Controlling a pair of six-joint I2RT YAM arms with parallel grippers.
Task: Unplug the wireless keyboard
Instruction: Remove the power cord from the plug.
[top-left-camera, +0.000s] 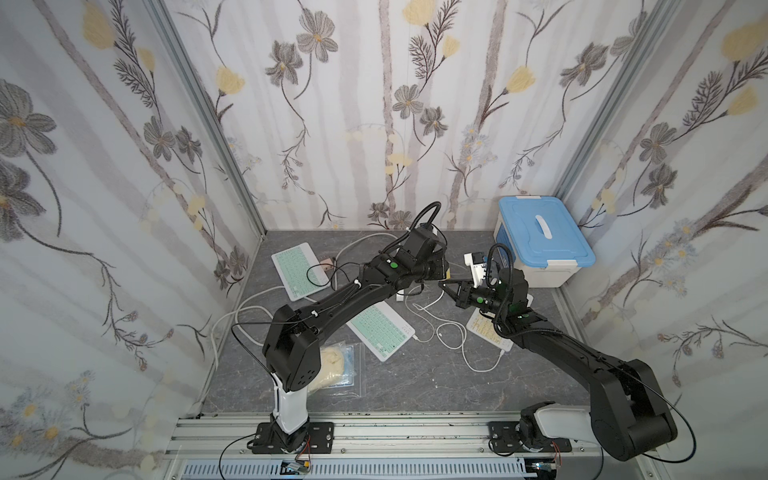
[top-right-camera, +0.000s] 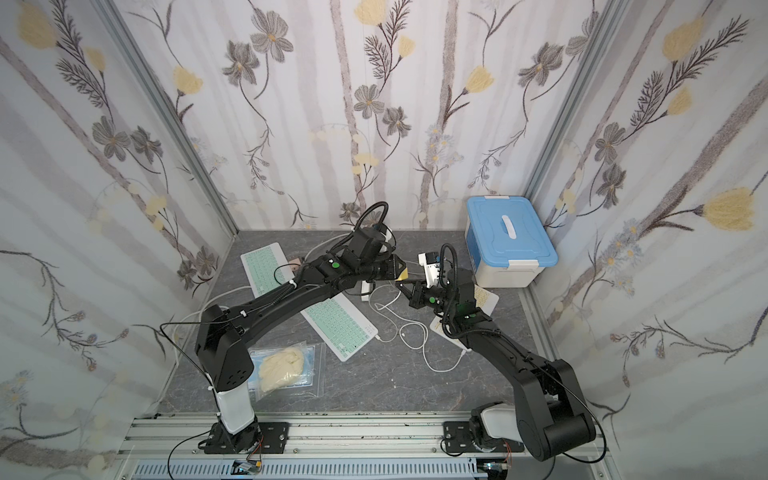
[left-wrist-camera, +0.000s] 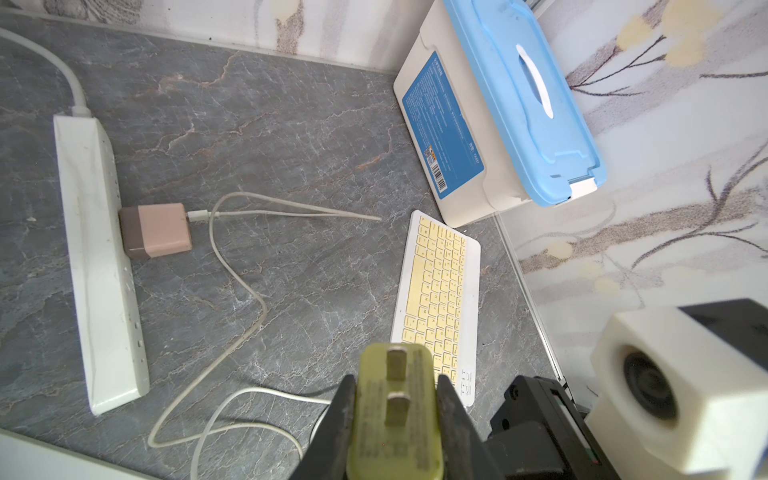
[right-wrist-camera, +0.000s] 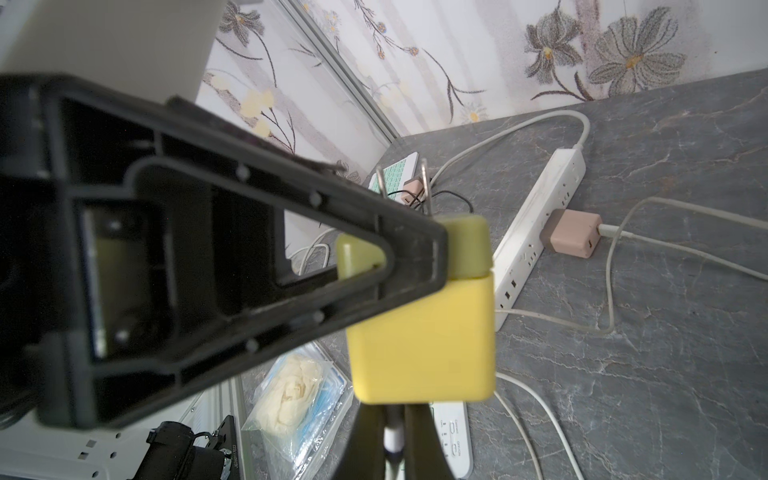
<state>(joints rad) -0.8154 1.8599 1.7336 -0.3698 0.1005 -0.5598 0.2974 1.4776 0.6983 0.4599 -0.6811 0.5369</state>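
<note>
Currently the left gripper (left-wrist-camera: 397, 384) clamps the yellow plastic charger block (right-wrist-camera: 419, 332); the right gripper (right-wrist-camera: 384, 424) pinches its white cable plug (right-wrist-camera: 392, 438). A skewed pull might slip off that plug.

1. Both top views hang high over the front rail (top-left-camera: 374, 428), looking steeply down and toward the back wall (top-left-camera: 374, 124); they share nearly the whole table (top-left-camera: 415, 386).
2. The left wrist view sits close behind the left tool (left-wrist-camera: 395, 384), facing the blue-lidded box (left-wrist-camera: 528, 95).
3. The right wrist view, very near the right tool (right-wrist-camera: 390, 432), faces roughly the opposite way; both wrist views share the power strip (right-wrist-camera: 540, 224) and the yellow charger (right-wrist-camera: 424, 332).
</note>
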